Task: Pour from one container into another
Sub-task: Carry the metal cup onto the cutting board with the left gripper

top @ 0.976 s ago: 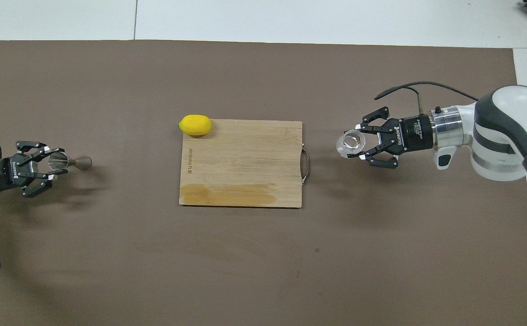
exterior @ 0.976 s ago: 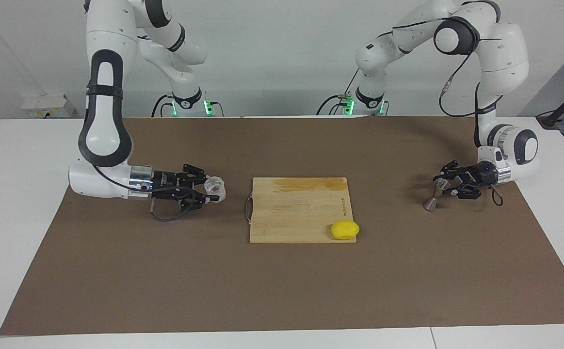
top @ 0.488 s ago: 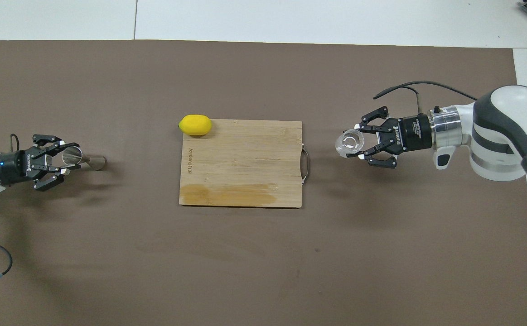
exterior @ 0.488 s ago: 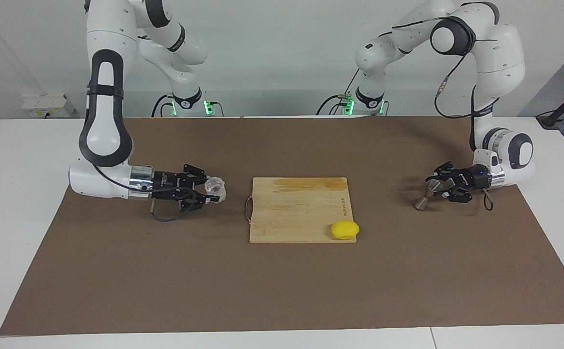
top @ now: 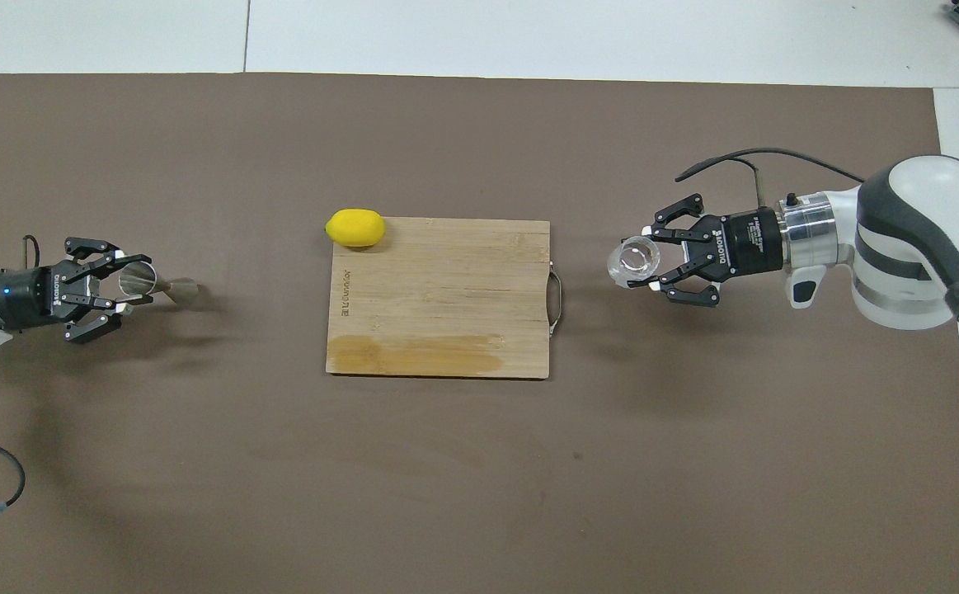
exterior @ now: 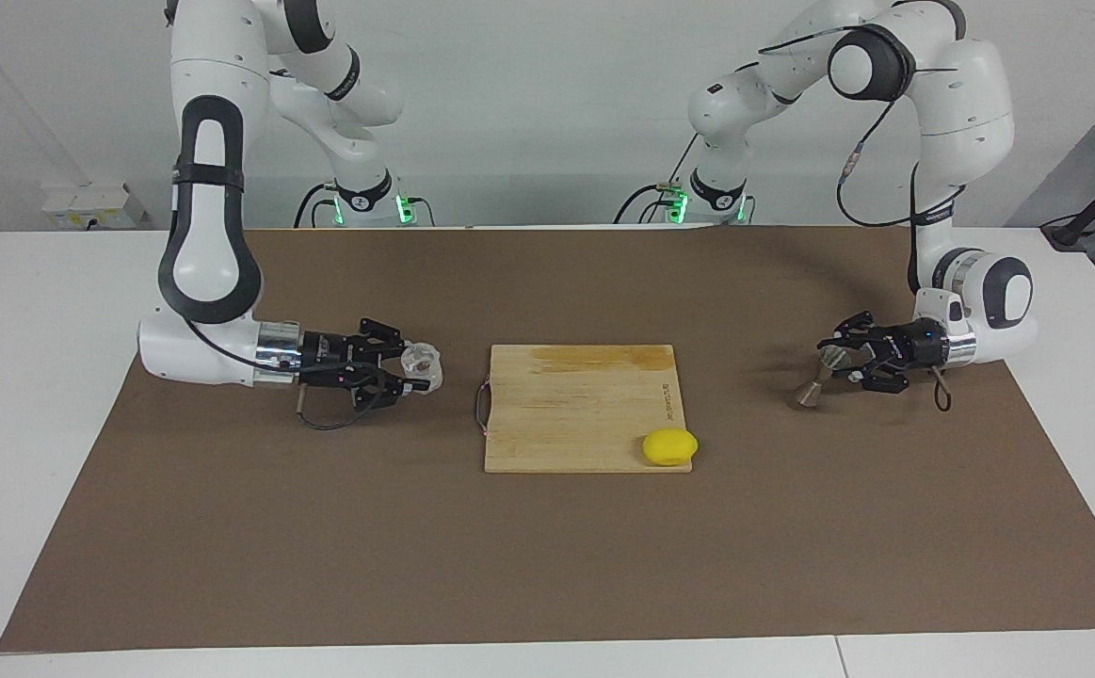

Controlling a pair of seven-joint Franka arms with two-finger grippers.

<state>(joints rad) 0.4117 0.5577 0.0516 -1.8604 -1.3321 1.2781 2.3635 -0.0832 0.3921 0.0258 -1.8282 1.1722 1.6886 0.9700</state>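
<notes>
Carry stage: right gripper [exterior: 412,369] clamps the glass cup [exterior: 420,360], left gripper [exterior: 839,359] clamps the jigger [exterior: 815,379]; next, bring them together over the cutting board [exterior: 585,407].

White rounded arms [exterior: 203,235], black joint bands, silver wrist rings, black tools [top: 669,262] with white lettering, loose black cables.
</notes>
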